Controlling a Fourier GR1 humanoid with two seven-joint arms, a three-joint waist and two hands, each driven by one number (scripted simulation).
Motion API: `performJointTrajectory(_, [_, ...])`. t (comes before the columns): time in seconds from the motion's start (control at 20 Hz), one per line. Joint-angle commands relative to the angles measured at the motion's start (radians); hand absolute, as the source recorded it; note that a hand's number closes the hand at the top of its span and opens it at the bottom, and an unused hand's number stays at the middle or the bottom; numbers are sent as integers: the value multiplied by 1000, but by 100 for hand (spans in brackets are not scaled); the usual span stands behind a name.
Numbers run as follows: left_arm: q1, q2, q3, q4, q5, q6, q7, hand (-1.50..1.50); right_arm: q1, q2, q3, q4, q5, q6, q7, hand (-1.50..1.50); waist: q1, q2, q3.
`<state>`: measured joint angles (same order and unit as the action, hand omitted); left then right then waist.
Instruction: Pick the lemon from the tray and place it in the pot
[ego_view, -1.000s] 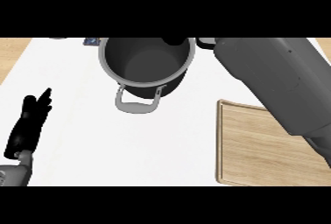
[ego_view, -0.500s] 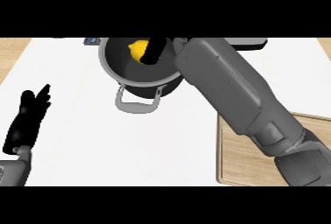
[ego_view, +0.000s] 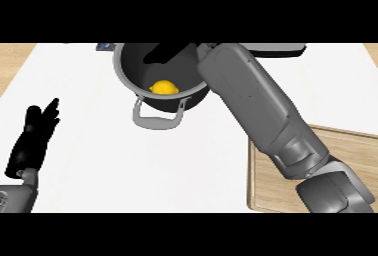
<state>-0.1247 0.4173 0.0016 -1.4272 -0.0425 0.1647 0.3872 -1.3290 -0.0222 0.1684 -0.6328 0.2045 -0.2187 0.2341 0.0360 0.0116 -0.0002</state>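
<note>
The lemon (ego_view: 164, 87) lies inside the pot (ego_view: 131, 70), apart from and just nearer the robot than the right hand (ego_view: 164, 51). That hand hangs over the pot's far side, dark against dark, so I cannot tell whether it is spread or closed. The wooden tray (ego_view: 347, 150) lies well apart from it on the white worktop (ego_view: 184, 165), and the left hand (ego_view: 31, 142) rests spread, pointing up, at the view's left.

Single head view, steeply down onto the white counter (ego_view: 148, 165), close in.
</note>
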Motion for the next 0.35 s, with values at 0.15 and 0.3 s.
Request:
performJointTrajectory(0.15, [2, -6, 13, -2, -7, 3, 9, 0, 58, -32, -158, 18, -73, -138, -162, -150, -15, -5, 1])
performJointTrajectory(0.3, [24, 6, 37, 4, 6, -14, -20, 0, 54, -108, -225, 12, -110, -127, -184, -150, -21, -6, 0])
